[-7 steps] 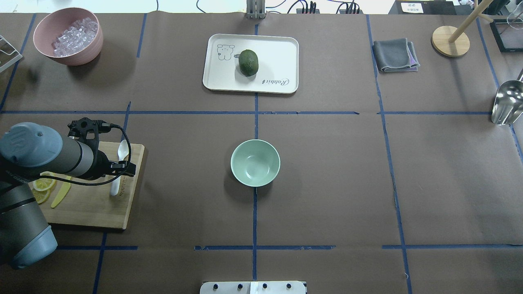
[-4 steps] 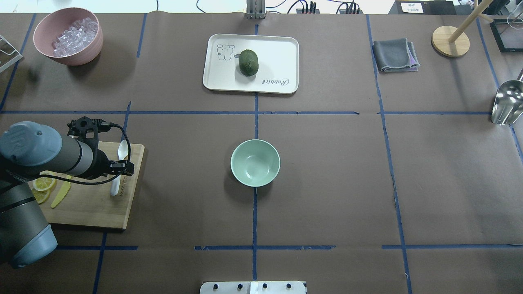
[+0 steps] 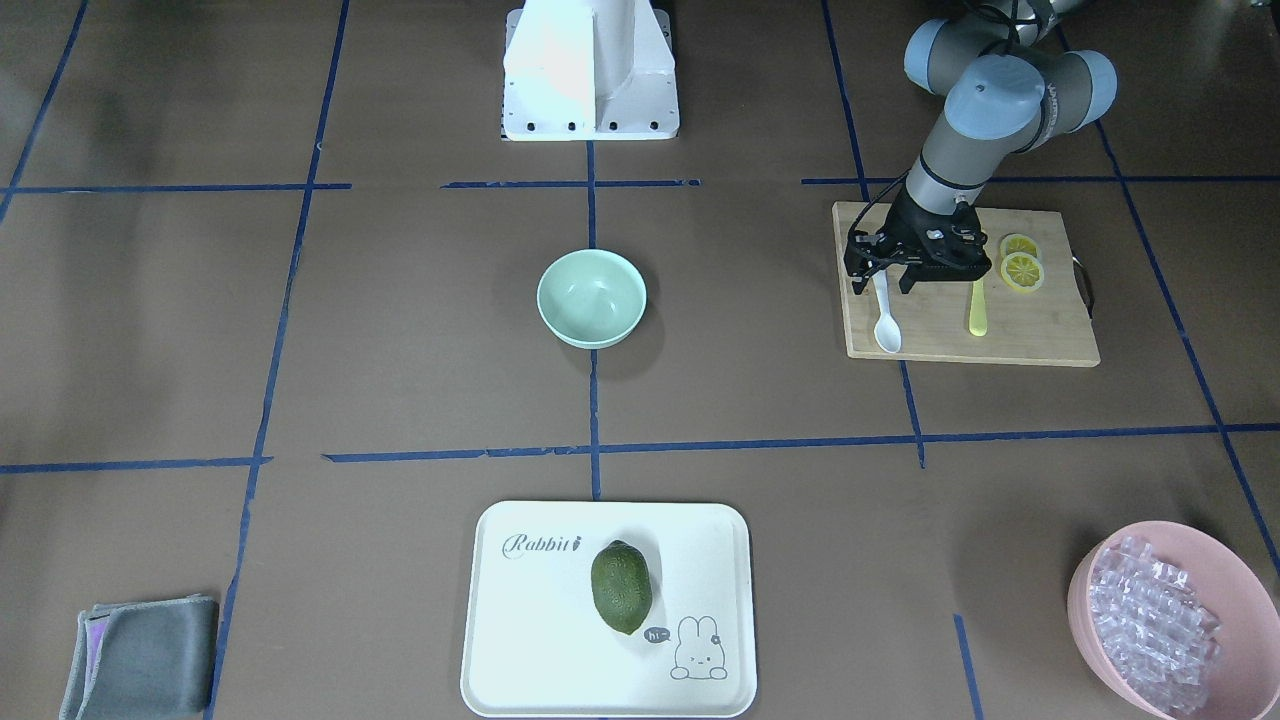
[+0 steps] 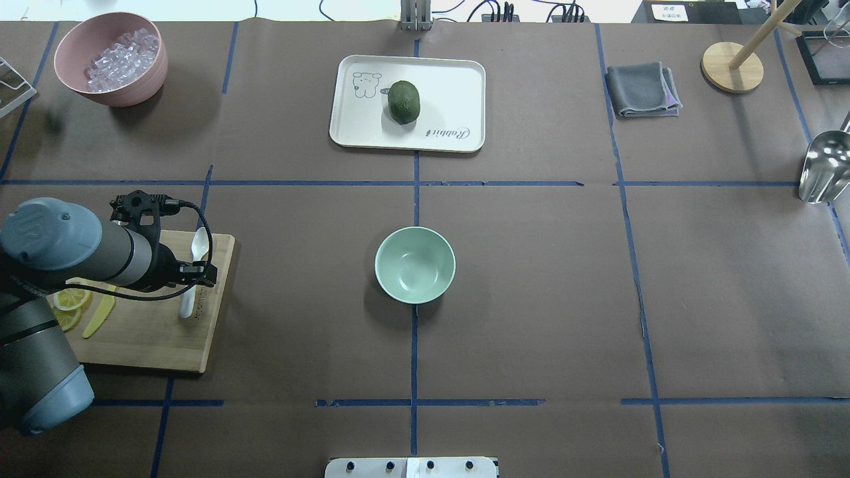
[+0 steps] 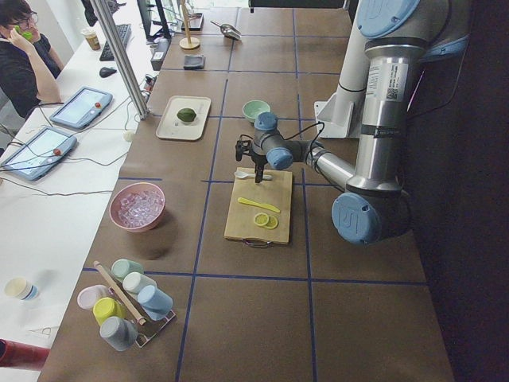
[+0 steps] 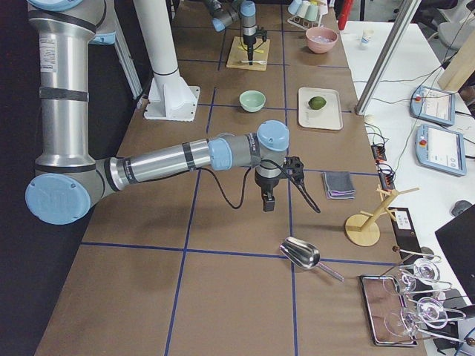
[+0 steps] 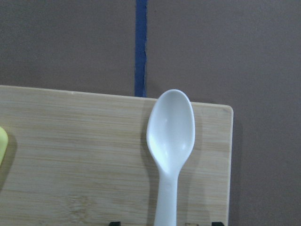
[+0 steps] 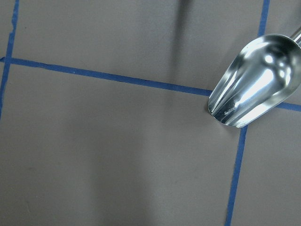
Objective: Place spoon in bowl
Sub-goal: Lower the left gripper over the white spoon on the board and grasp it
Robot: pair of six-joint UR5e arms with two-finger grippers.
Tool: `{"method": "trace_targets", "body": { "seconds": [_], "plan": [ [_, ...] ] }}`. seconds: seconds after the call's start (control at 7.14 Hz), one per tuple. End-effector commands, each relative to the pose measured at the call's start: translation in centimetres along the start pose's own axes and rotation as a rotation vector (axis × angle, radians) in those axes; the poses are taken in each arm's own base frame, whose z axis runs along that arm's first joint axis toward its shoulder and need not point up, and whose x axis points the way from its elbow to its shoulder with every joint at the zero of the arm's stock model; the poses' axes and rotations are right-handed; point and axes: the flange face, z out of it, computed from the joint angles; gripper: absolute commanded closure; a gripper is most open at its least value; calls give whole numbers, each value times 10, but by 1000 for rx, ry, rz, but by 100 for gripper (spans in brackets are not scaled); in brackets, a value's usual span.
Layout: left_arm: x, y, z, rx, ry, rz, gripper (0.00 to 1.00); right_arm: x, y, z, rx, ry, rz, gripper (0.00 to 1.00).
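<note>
The spoon (image 4: 199, 244) lies flat on the cutting board (image 4: 153, 338) at the left of the overhead view, scoop pointing up the frame, close along the board's right-hand edge. From the left wrist camera, the oval scoop sits at lower centre near the board's corner, with a blue tape line above it. The left end effector (image 3: 882, 287) is down over the handle, jaws wide apart. One dark fingertip (image 7: 114, 223) sits on either side of the handle, clear of it. Beside it on the board are a yellow knife (image 3: 977, 310) and lemon slices (image 3: 1022, 268). The bowl (image 4: 415, 265) stands at the centre of the bench (image 4: 531, 299), well apart from the board. In the right side view, mid-frame, the right end effector (image 6: 266, 202) hangs over the bench near a metal scoop (image 8: 254, 89). It is fully open.
</note>
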Motion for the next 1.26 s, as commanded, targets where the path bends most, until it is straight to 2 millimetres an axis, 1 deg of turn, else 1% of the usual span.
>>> {"method": "trace_targets", "body": {
  "seconds": [0.0, 0.14, 0.28, 0.42, 0.84, 0.98, 1.12],
  "plan": [
    [0, 0, 0, 0, 0, 0, 45, 1, 0, 1, -2, 0, 3, 0],
    [0, 0, 0, 0, 0, 0, 51, 0, 0, 0, -1, 0, 2, 0],
    [0, -1, 0, 1, 0, -1, 63, 0, 0, 0, -1, 0, 2, 0],
    [1, -1, -4, 4, 5, -1, 77, 0, 0, -1, 2, 0, 2, 0],
    [1, -1, -7, 6, 8, -2, 91, 1, 0, 1, -2, 0, 3, 0],
    [1, -2, -9, 9, 13, -3, 94, 2, 0, 0, 0, 1, 5, 0],
    [0, -9, -22, 8, 29, -16, 98, 2, 0, -1, 3, 1, 5, 0]
  ]
}}
